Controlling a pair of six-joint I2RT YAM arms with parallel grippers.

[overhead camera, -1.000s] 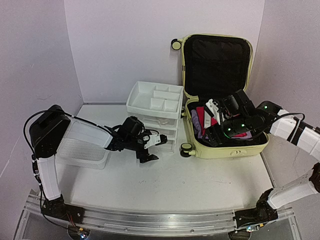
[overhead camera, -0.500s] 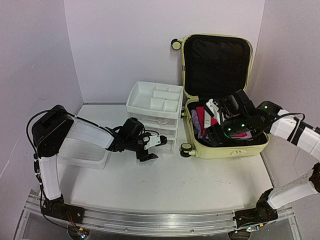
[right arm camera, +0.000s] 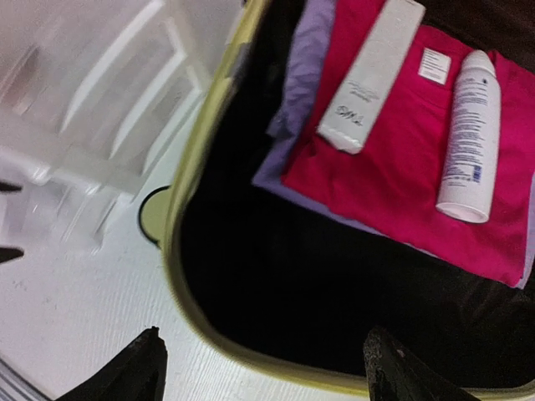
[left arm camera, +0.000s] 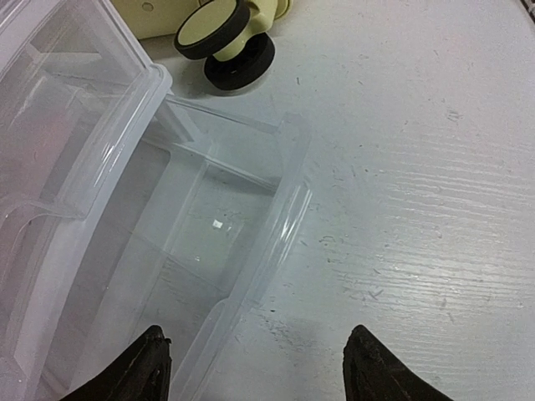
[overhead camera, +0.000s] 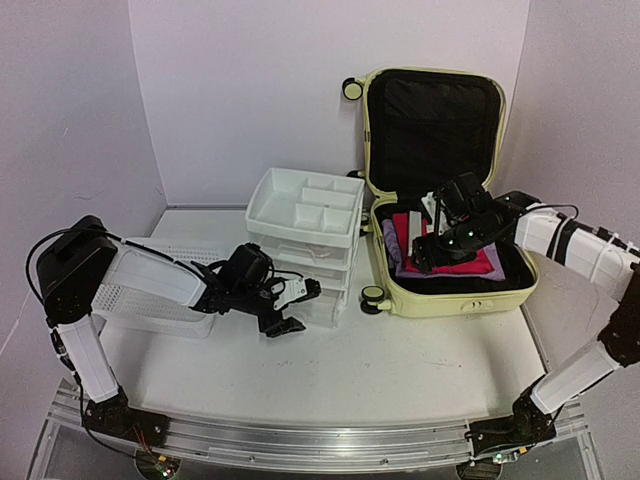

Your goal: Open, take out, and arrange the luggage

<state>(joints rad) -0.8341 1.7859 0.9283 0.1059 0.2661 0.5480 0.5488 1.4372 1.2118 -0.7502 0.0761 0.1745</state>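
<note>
**Position of the task item.** The luggage (overhead camera: 470, 302) lies open at the back right of the table (overhead camera: 400, 370), with its lid upright against the wall. A drawer unit (overhead camera: 305, 215) stands just beside its left wall. A mesh basket (overhead camera: 150, 290) sits further left, well apart from the luggage.

**Contents.** On a pink garment (right arm camera: 393, 175) in the base lie a white spray bottle (right arm camera: 468, 138) and a flat white box (right arm camera: 368, 79). A purple garment (right arm camera: 297, 109) shows at the left edge of the pink one. Nothing appears to be unpacked yet.

**Right gripper** (right arm camera: 263, 368). It hangs over the near part of the luggage base, released, with nothing between the fingers. The bottle and box lie ahead of it, toward the lid. Both have their long axes running roughly front to back of the luggage, the box tilted slightly. This arm is plainly the nearer one for a pick. In my judgement the jaws would need to close across the width of either item.

**Left gripper** (left arm camera: 259, 368). It is outside the luggage, off its left wall near the front wheel (left arm camera: 221, 29). It is spread wide over the front rim of a pulled-out clear drawer (left arm camera: 209, 242) and is clamping nothing that can be seen.

**Limits of view.**
- The right wrist view is blurred, so the labels are illegible.
- The right arm covers part of the base in the overhead view.
- Anything under the garments is hidden.
- The frame edges cut off both grippers' fingers.
- Contact between the left fingers and the drawer rim cannot be determined.
</note>
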